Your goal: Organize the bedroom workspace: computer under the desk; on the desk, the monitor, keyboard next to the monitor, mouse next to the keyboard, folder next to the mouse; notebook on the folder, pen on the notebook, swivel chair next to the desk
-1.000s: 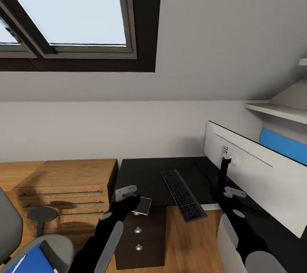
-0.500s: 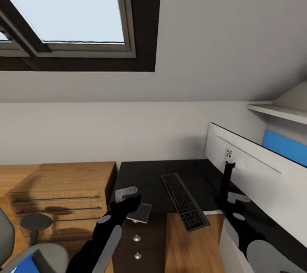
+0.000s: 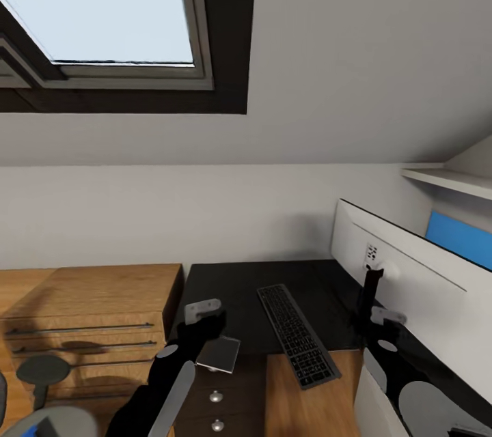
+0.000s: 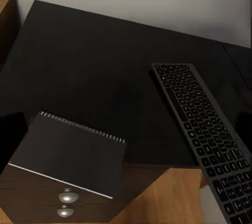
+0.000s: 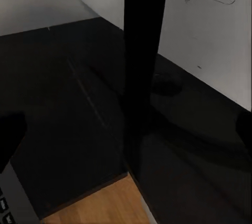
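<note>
The glossy black desk (image 3: pixel 239 283) carries the dark keyboard (image 3: pixel 297 334), whose near end juts past the front edge. The monitor (image 3: pixel 410 273) stands at the right with its white back to me. My left gripper (image 3: pixel 213 336) is open and empty; the dark notebook (image 3: pixel 219 354) lies on the desk, jutting over its front edge. In the left wrist view the notebook (image 4: pixel 68 153) sticks out above the drawer knobs, beside the keyboard (image 4: pixel 205 129). My right gripper (image 3: pixel 372 324) is open, fingertips (image 5: pixel 10 135) apart, facing the monitor's black stand (image 5: pixel 144 66). The swivel chair (image 3: pixel 41 370) and a sliver of blue folder (image 3: pixel 19 433) sit bottom left.
A light wooden dresser (image 3: pixel 89 307) stands left of the desk. The dark drawer unit (image 3: pixel 219 403) sits under the desk's front. On the right wall are a white shelf (image 3: pixel 444 181) and a blue wall panel (image 3: pixel 461 235). A dark-framed skylight (image 3: pixel 102 7) is overhead.
The whole head view has shifted, so the chair and folder have slid toward the bottom left corner. Both arms keep their pose, the notebook still on the desk.
</note>
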`<state>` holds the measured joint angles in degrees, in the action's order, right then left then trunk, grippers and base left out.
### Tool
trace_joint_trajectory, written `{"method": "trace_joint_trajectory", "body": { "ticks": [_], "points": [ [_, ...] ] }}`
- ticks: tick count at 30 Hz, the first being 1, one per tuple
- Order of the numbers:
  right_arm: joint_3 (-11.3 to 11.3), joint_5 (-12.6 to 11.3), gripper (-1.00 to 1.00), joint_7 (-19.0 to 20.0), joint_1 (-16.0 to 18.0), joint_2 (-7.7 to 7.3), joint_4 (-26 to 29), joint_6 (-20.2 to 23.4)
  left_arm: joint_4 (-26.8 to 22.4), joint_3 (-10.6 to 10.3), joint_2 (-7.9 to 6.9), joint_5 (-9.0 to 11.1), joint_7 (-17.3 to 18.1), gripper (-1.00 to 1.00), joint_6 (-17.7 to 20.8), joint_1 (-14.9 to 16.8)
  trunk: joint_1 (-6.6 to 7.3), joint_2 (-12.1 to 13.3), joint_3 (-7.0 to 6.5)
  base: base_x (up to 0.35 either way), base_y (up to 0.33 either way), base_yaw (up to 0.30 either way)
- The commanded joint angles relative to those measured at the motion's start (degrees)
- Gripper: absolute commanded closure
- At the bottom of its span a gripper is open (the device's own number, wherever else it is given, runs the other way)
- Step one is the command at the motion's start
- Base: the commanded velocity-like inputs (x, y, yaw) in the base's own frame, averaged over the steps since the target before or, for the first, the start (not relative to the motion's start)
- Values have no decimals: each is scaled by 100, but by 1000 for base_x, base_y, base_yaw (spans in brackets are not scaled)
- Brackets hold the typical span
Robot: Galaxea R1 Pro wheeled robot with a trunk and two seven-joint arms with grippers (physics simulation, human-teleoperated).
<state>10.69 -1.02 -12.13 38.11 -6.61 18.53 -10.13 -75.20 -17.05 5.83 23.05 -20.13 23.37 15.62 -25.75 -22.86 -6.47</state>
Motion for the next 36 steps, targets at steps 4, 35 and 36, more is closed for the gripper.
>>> {"method": "trace_joint_trajectory", "body": {
  "ticks": [4,35,36],
  "points": [
    [11,-12,-100,0,3,-32,-7,-33,-7,-27,-2,60,-53,-100,13,1,-3,-6,3,195,-160,0],
    [-31,13,-100,9,3,-130,10,-393,-3,-35,-3,68,-53,-100,15,1,-3,-6,3,116,-18,0],
    [-31,13,-100,9,3,-130,10,-393,-3,-35,-3,68,-53,-100,14,2,-3,-6,3,268,0,0]
  ]
}}
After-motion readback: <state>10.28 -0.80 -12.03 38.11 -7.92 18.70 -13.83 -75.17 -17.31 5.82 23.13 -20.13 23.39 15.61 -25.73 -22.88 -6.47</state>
